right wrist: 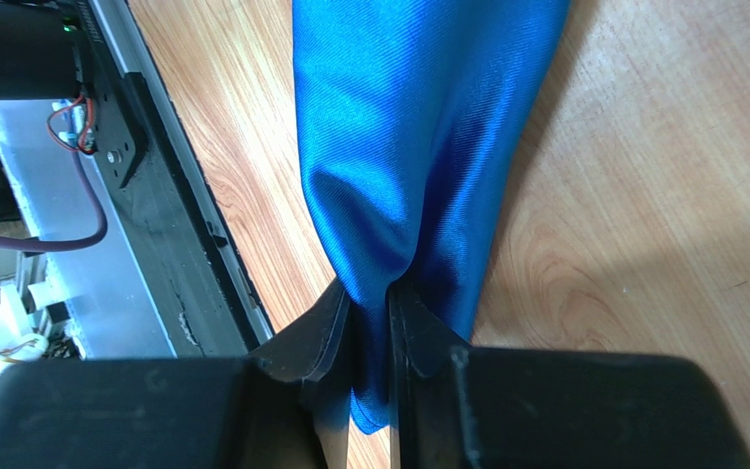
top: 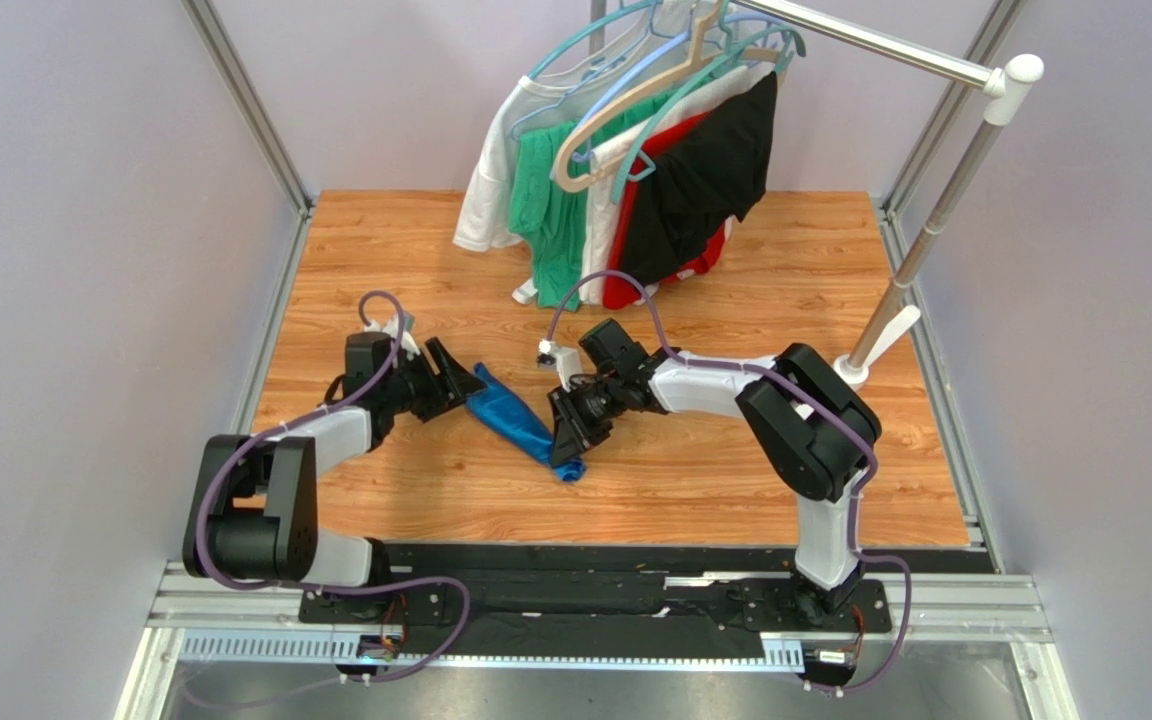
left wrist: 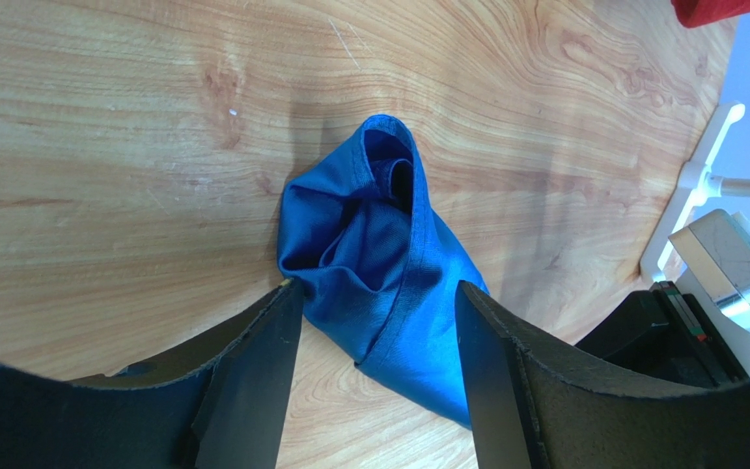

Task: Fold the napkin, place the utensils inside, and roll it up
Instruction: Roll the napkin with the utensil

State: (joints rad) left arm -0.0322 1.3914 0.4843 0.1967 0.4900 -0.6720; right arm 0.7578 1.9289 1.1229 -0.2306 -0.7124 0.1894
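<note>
Overhead, the napkin [top: 519, 416] lies bunched in a narrow strip on the table [top: 387, 240], between both arms. The right wrist camera settles it: the right gripper [right wrist: 370, 318] is pinching a fold of blue cloth. Over on the left wrist view, the left gripper [left wrist: 379, 298] is spread wide, straddling the crumpled end.

The napkin [top: 516, 414] lies bunched near the middle of the table [top: 387, 240], running from 10 o'clock to 4 o'clock. The left gripper [top: 464, 383] straddles its 10 o'clock end, and the right gripper [top: 564, 440] pinches its 4 o'clock end. Behind, at 12 o'clock, hang the garments [top: 620, 188]. The rack's foot [top: 856, 365] stands at 3 o'clock, well apart.
</note>
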